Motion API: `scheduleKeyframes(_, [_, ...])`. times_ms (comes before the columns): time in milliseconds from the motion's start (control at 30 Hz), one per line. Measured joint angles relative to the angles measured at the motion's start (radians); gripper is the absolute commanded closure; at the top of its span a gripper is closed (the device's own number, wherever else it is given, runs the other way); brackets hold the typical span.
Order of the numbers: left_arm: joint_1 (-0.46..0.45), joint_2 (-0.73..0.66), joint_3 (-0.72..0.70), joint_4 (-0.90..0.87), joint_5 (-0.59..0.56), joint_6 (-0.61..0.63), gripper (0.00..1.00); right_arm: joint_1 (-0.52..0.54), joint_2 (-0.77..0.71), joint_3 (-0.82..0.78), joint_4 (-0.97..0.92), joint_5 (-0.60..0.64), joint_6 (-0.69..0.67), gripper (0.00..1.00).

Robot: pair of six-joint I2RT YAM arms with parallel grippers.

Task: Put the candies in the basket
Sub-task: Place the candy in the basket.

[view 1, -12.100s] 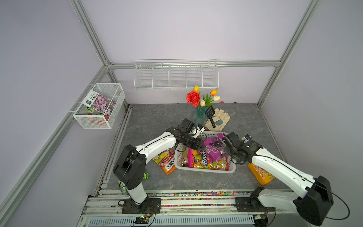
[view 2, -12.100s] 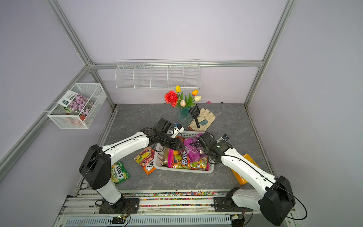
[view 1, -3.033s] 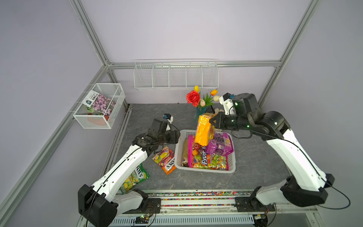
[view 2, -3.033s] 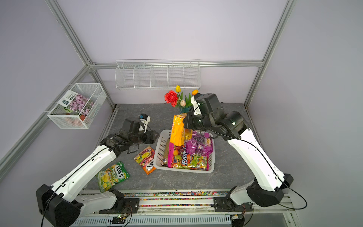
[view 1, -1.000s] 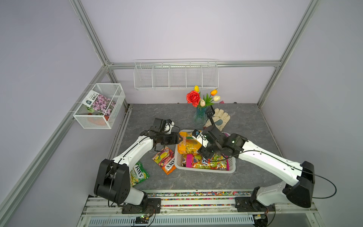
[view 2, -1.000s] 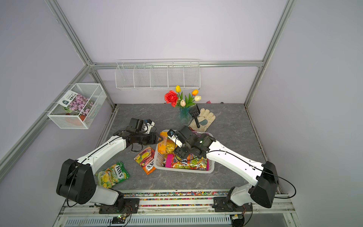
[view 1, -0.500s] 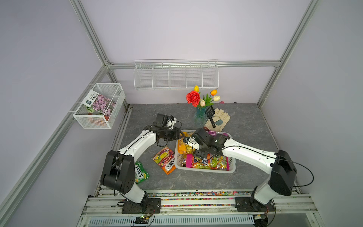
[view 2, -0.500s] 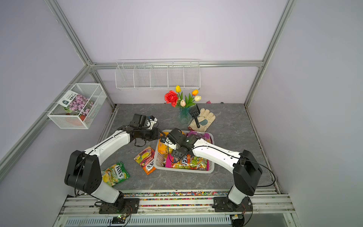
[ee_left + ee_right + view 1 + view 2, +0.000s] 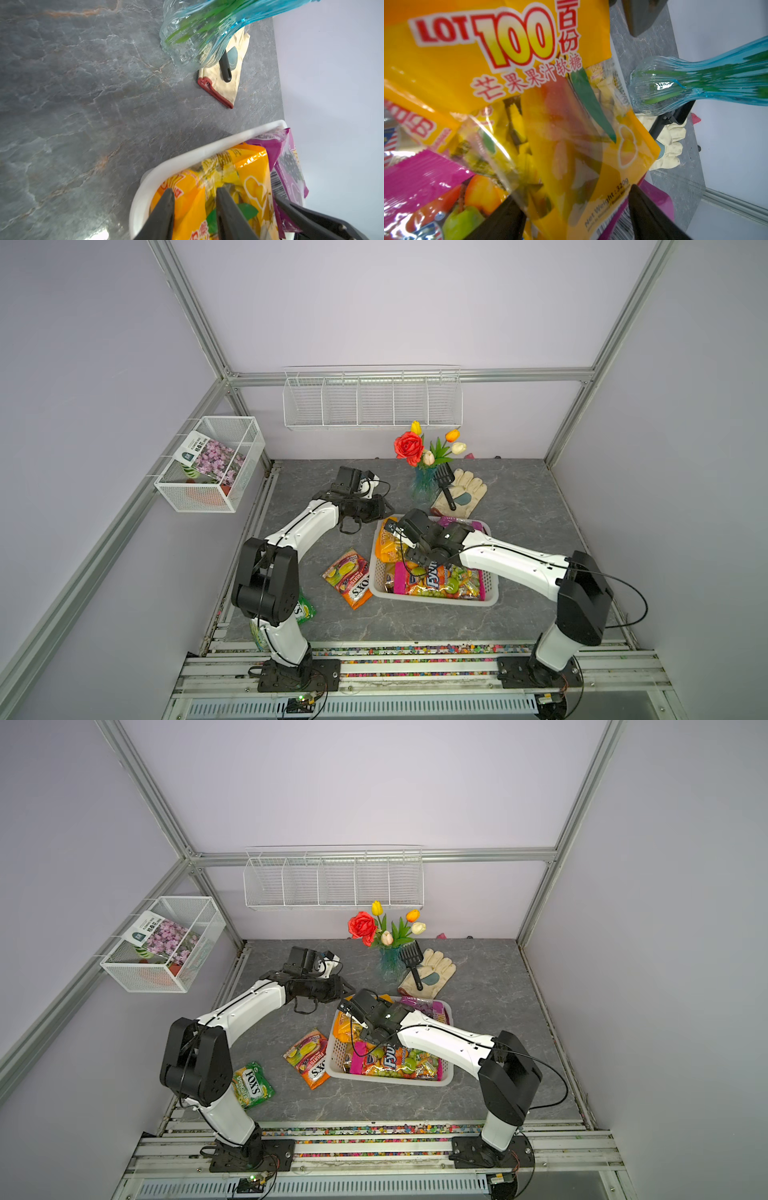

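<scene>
Both hands at the basket's far left corner, over the mango bag.

The right hand (image 9: pixel 573 194) reaches into the basket (image 9: pixel 436 600) with its jaws wide, and the lower end of the yellow-orange mango bag (image 9: pixel 446 62) lies between them. The left hand (image 9: pixel 195 190) meets the same corner from outside, its jaws narrow with a slit between; whether they nip the mango bag cannot be told. The mango bag lies inside the basket at its left end, against the rim. Also inside are the purple grape bag (image 9: pixel 461 523) along the far side and the pink-edged bag (image 9: pixel 436 578) along the near side. Outside, the orange FOX'S bag (image 9: pixel 349 578) lies flat on the worktop (image 9: pixel 519 510), just beside the basket's left short side. The green FOX'S bag (image 9: pixel 251 1085) lies well apart from the basket on that same side. The vase (image 9: pixel 424 485) and glove (image 9: pixel 465 493) are beyond the basket's far side.
</scene>
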Motion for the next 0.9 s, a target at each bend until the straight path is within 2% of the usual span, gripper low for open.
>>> scheduleKeyframes(200, [-0.001,0.02,0.034,-0.005,0.006,-0.001,0.62,-0.002,-0.027,-0.002,-0.003,-0.013,-0.007,0.23])
scheduleKeyframes(300, [-0.002,0.008,0.042,-0.022,-0.021,0.012,0.54,0.0,-0.076,-0.006,-0.027,-0.124,-0.062,0.23])
scheduleKeyframes(433, [0.011,-0.039,0.043,-0.065,-0.066,0.026,0.52,0.052,-0.135,-0.016,-0.025,-0.248,-0.142,0.22])
scheduleKeyframes(533, [0.039,-0.087,0.039,-0.073,-0.088,0.032,0.51,0.09,-0.1,0.016,-0.024,-0.286,-0.175,0.21])
scheduleKeyframes(700, [0.091,-0.153,0.005,-0.07,-0.11,0.034,0.51,0.106,0.08,0.159,-0.034,-0.24,-0.208,0.19])
scheduleKeyframes(900, [0.119,-0.171,-0.068,-0.064,-0.127,0.035,0.51,0.104,0.233,0.217,-0.042,-0.069,-0.257,0.21])
